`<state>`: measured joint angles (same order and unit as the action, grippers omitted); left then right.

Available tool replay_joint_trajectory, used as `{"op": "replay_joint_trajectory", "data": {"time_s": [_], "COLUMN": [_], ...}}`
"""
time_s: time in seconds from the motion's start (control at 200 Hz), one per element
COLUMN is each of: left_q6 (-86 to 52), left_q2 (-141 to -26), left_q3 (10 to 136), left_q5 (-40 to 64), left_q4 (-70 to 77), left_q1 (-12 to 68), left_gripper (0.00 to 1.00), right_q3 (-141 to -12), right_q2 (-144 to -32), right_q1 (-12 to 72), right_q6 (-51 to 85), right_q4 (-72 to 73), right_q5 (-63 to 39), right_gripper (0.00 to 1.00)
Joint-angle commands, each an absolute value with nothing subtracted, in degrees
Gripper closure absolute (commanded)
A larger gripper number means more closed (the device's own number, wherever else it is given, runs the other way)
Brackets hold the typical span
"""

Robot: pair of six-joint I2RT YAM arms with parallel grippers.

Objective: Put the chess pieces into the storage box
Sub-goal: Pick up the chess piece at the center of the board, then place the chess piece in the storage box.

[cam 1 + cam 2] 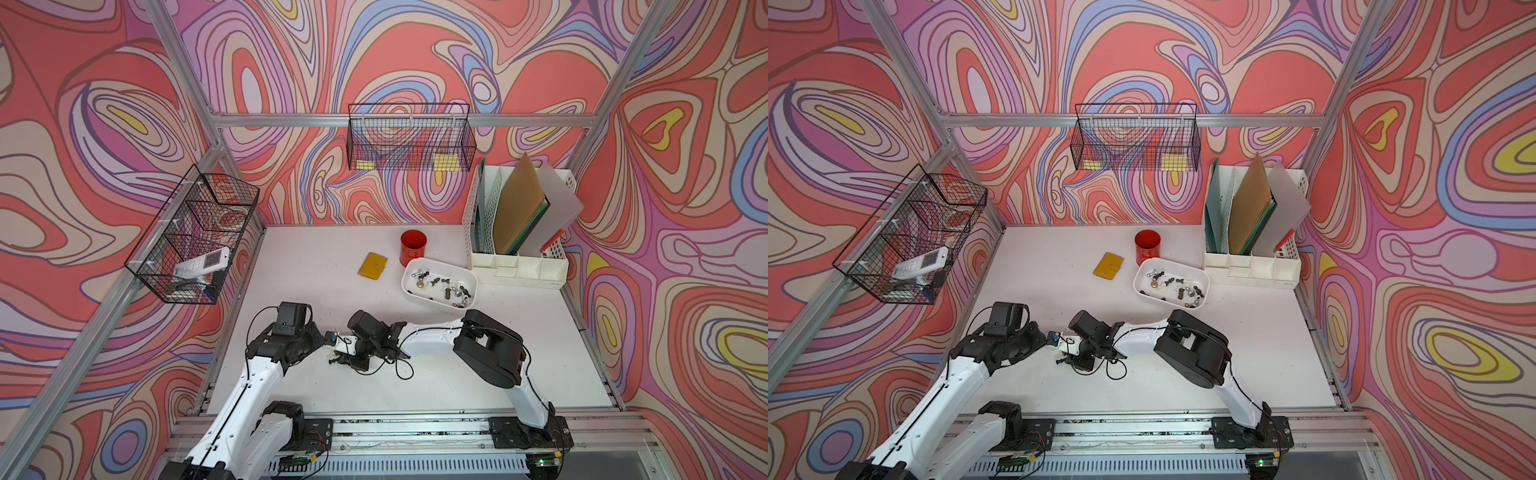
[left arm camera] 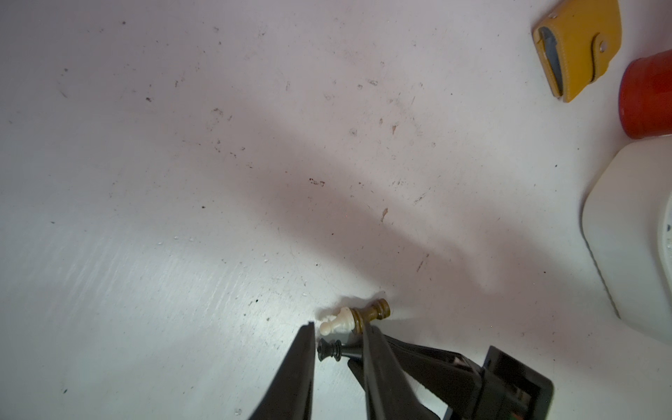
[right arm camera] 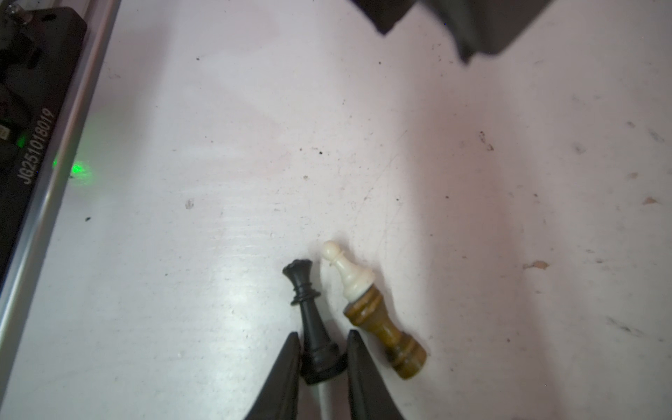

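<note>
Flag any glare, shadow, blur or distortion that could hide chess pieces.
In both top views the wide angle splays the frame posts and the chess pieces in the storage box are mere specks; left wrist: a broad shadow crosses the table, sheen alongside, red cup blurred; right wrist: black piece and white pawn sharp, glare patch beside them.

Both top views look from a high mount over the near edge, steeply down and toward the back wall. From afar they take in the whole scuffed white tabletop (image 1: 316, 266), and they overlap almost entirely.

The left wrist camera sits low and close, facing toward the shallow white plastic tub (image 2: 625, 232). The right wrist camera hangs close above the surface.

Both wrist views share the slim black turned chess piece (image 3: 312, 327), the small white pawn (image 3: 349, 272) and the brown wooden chess piece (image 3: 385, 334).
</note>
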<state>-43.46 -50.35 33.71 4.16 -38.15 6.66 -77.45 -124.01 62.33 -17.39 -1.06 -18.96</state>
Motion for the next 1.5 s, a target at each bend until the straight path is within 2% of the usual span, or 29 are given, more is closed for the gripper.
{"op": "replay_joint_trajectory", "data": {"time_s": [0.0,0.205,0.571,0.746,1.006,1.232,1.497], "left_q6": [-42.89,-42.80,-42.89,-42.92,-42.89,-42.80,-43.15], "left_q2": [-50.27,-50.36,-50.27,-50.62,-51.46,-52.20,-53.23], "left_q3": [34.20,34.19,34.22,34.13,34.08,34.10,33.24], "left_q5": [5.08,5.10,4.90,5.18,6.22,6.93,7.99], "left_q4": [-39.12,-39.11,-39.29,-39.09,-38.72,-38.30,-37.41], "left_q1": [6.59,6.59,6.59,6.59,6.59,6.59,6.59], "left_gripper": [0.72,0.71,0.72,0.72,0.72,0.72,0.72], "right_q3": [-76.88,-74.69,-69.66,-65.23,-57.15,-57.34,-62.83], "right_q2": [-124.15,-121.65,-117.00,-113.27,-103.01,-95.17,-97.50], "right_q1": [62.94,62.89,62.67,59.79,49.20,38.55,25.87], "right_q6": [-18.24,-18.32,-16.05,-11.23,0.09,6.11,12.18], "right_q4": [-1.67,-0.59,2.77,7.15,12.83,4.12,-7.32], "right_q5": [-19.44,-19.34,-17.96,-19.24,-18.24,-7.33,2.77], "right_gripper": [0.77,0.84,0.85,0.85,0.84,0.84,0.81]}}
